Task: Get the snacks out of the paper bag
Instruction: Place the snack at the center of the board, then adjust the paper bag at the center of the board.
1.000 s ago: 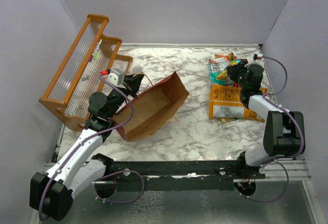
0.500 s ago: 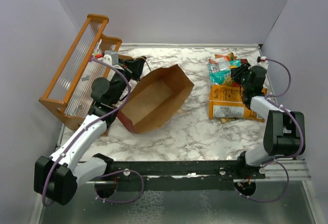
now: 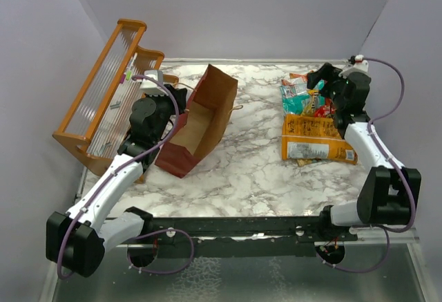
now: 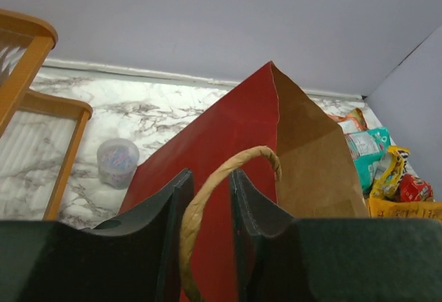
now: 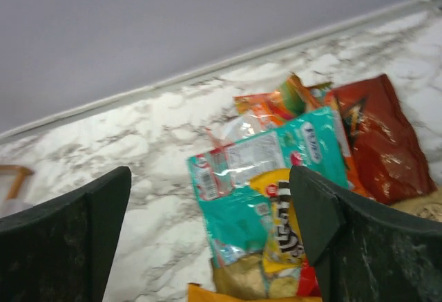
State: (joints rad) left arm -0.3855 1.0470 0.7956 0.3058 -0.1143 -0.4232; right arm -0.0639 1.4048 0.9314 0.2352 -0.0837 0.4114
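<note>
The paper bag (image 3: 200,119) lies tipped on the marble table, dark red outside, its brown inside facing right and showing nothing in it. My left gripper (image 3: 178,100) is at the bag's left rim. In the left wrist view its jaws (image 4: 210,173) stand slightly apart, and the twine handle (image 4: 228,171) runs loosely between them, over the red wall (image 4: 221,122). The snacks sit in a pile at the far right: a teal packet (image 5: 276,171), a dark red Doritos bag (image 5: 376,136), an orange packet (image 5: 276,105) and a large orange-yellow chip bag (image 3: 314,139). My right gripper (image 5: 209,174) hangs wide open above the pile, holding nothing.
An orange wooden rack (image 3: 103,101) leans along the left wall, close behind the left arm. A small clear plastic tub (image 4: 117,160) stands on the marble between rack and bag. Grey walls close in the back and both sides.
The left arm swung the bag's open end up and toward the back left, then its jaws parted from the handle. The right gripper opened wide and lifted off the snack pile.
</note>
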